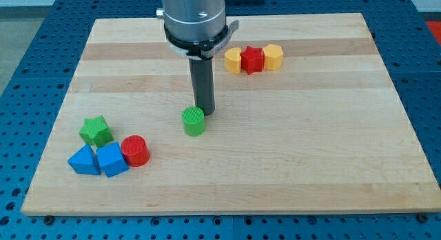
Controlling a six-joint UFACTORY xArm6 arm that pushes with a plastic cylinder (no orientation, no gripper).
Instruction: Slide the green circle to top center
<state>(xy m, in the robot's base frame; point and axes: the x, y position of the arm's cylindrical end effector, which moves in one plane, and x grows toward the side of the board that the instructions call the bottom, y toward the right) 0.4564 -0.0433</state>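
Note:
The green circle [193, 121] is a short cylinder standing on the wooden board [289, 150] a little left of the board's middle. My tip [205, 112] is down on the board just to the right of and slightly above the green circle, close to or touching its upper right edge. The rod rises straight up to the arm's grey mount at the view's top.
A yellow block [234, 60], a red star [252, 59] and a yellow hexagon [273, 56] sit in a row at the upper right of centre. At the lower left are a green star [96, 131], a blue triangle [83, 160], a blue block [111, 160] and a red cylinder [136, 150].

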